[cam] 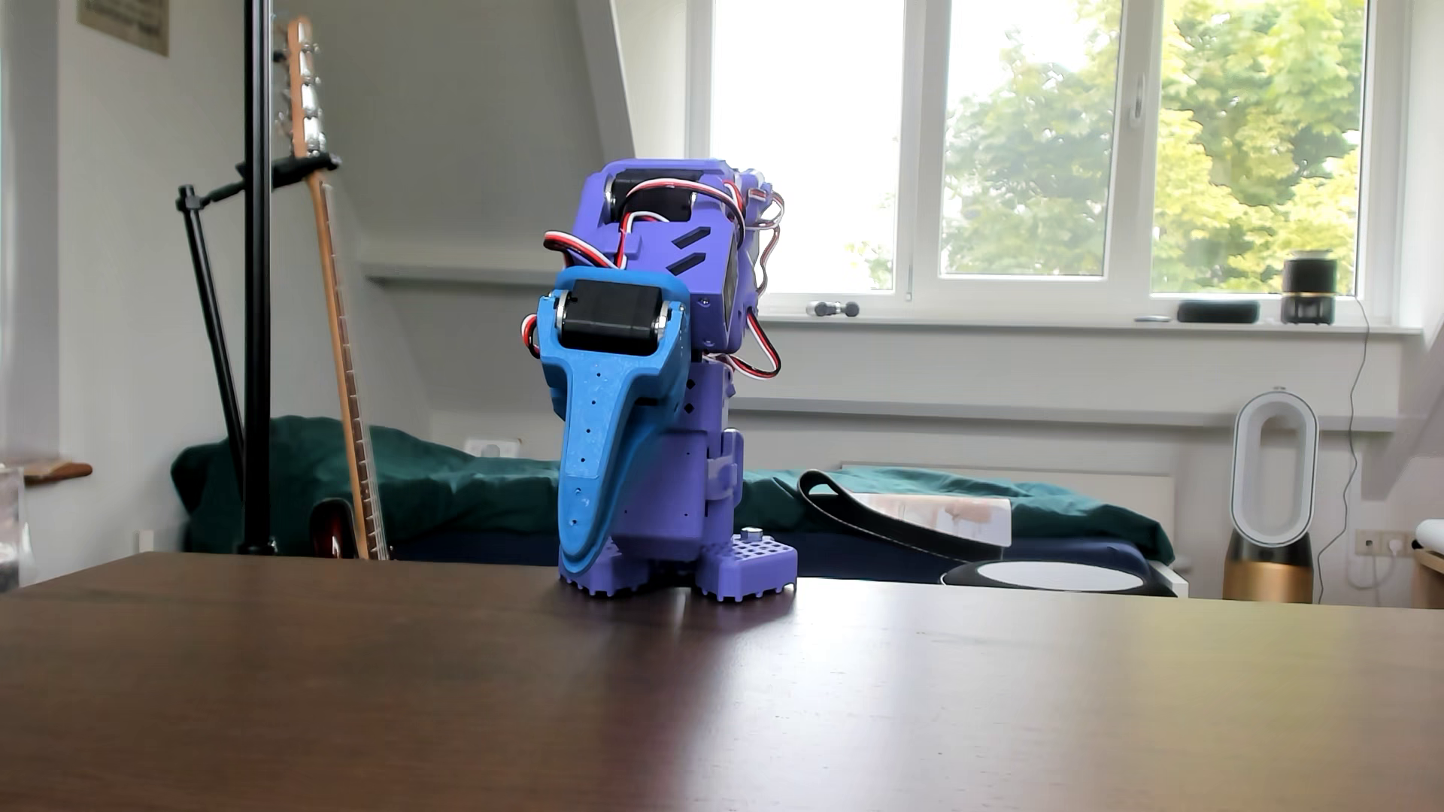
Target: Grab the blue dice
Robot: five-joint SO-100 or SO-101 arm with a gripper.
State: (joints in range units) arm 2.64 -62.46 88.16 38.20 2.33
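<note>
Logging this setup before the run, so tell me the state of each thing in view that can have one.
Arm: folded down over its base, at rest.
Gripper: pointing down at the table, jaws look shut, holding nothing.
Blue dice: not in view.
Window: closed.
Guitar: upright, leaning.

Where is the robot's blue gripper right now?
In the other view the gripper hangs left of centre, pointing down in front of the folded purple arm, its tip just above the dark wooden table beside the arm's base.
</note>
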